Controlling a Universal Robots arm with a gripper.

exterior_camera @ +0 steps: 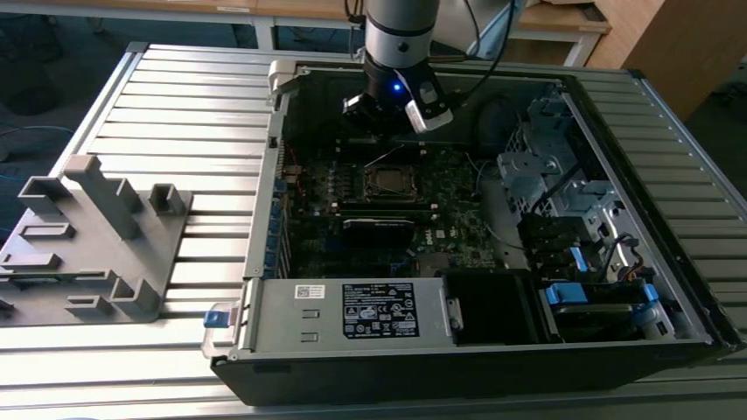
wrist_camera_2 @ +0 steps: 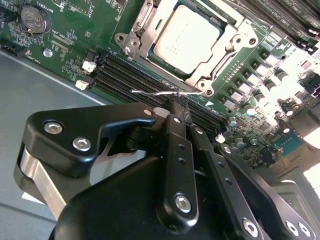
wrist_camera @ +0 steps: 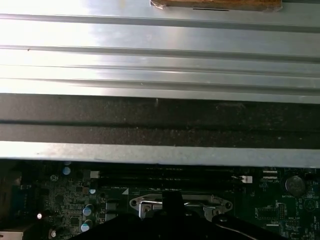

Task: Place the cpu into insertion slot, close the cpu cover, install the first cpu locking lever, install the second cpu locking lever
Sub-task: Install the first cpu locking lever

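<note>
While the cpu (wrist_camera_2: 187,35) lies seated under the closed cpu cover (wrist_camera_2: 141,27), the tool (wrist_camera_2: 176,101) is pinched narrowly on a thin wire locking lever (wrist_camera_2: 150,92) just beside that cover.

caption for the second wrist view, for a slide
Tool tip meets a thin locking lever beside the chip seated under its closed cover.

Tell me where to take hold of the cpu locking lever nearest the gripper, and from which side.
Take the locking lever by its free end, the thin wire standing clear over the memory slots. Come from above on that side, where the gripper hangs; the rest probably runs tight along the cpu cover, leaving little room.
</note>
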